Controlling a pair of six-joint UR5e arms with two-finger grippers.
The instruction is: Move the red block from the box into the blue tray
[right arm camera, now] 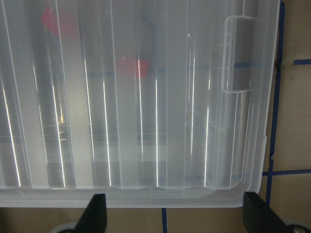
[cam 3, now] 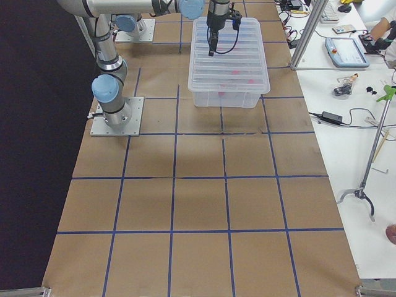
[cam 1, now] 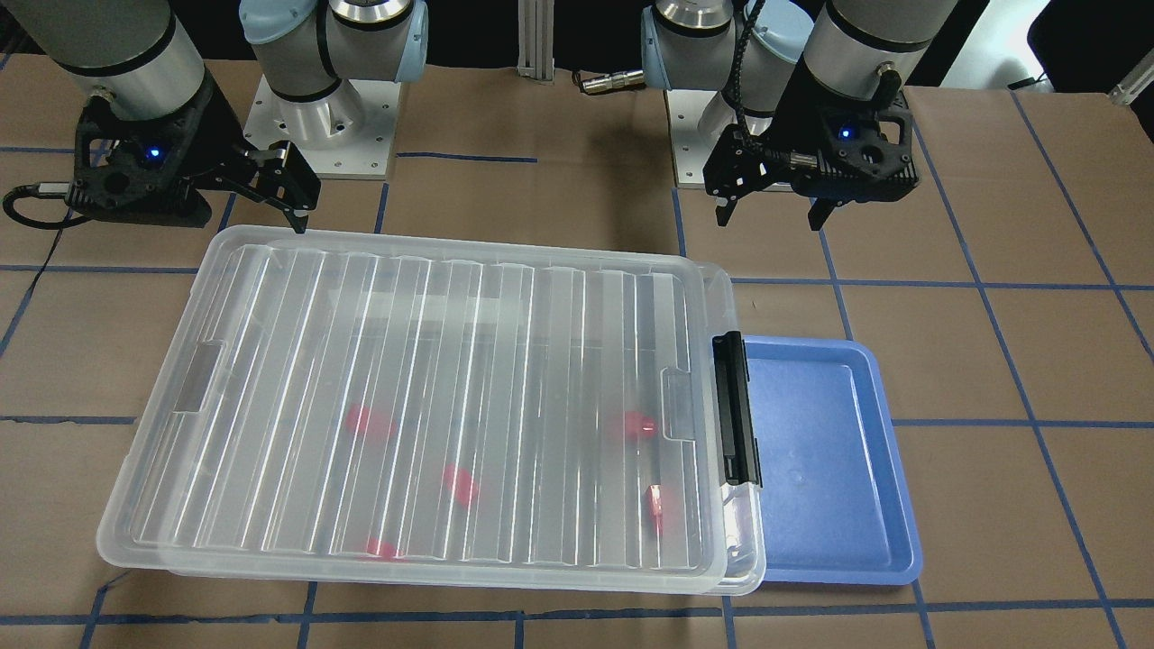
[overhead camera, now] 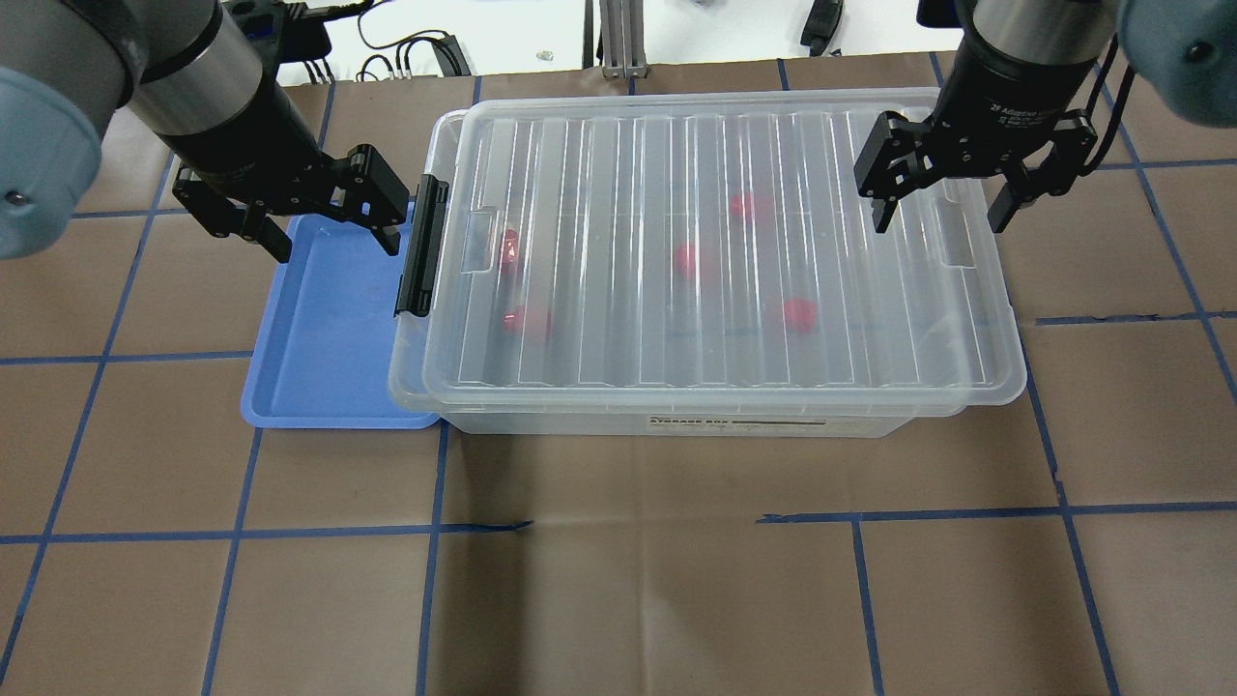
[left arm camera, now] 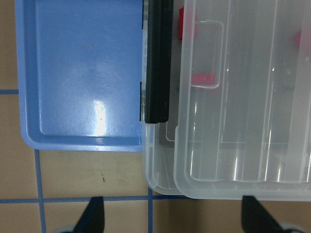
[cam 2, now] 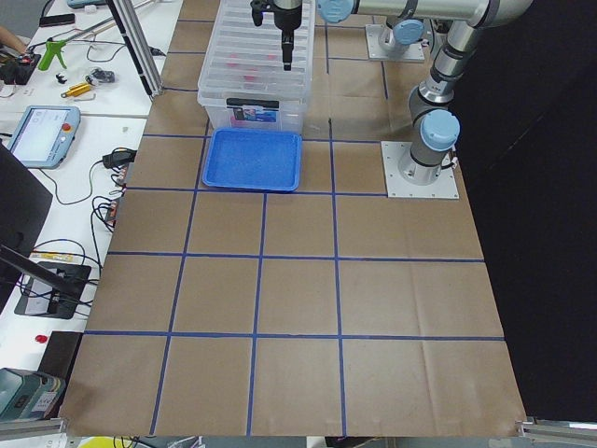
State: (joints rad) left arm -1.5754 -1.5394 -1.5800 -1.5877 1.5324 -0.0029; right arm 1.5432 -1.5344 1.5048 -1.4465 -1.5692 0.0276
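Barely starting: the lid (overhead camera: 599,145) is sitting on the box (overhead camera: 773,421), and red blurs (overhead camera: 688,259) are showing beneath it. I cannot tell which is the red block. The blue tray (overhead camera: 319,387) is lying empty at the box's nine o'clock. The left gripper (overhead camera: 336,247) and right gripper (overhead camera: 940,224) are hovering with fingers spread, holding nothing.

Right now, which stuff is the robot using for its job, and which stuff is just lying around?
For the job: the box, lid on; blue tray beside it; red pieces inside, too blurred to pick the block; left gripper and right gripper, both open.
Just lying about: screen pad and black power brick on the side benches.
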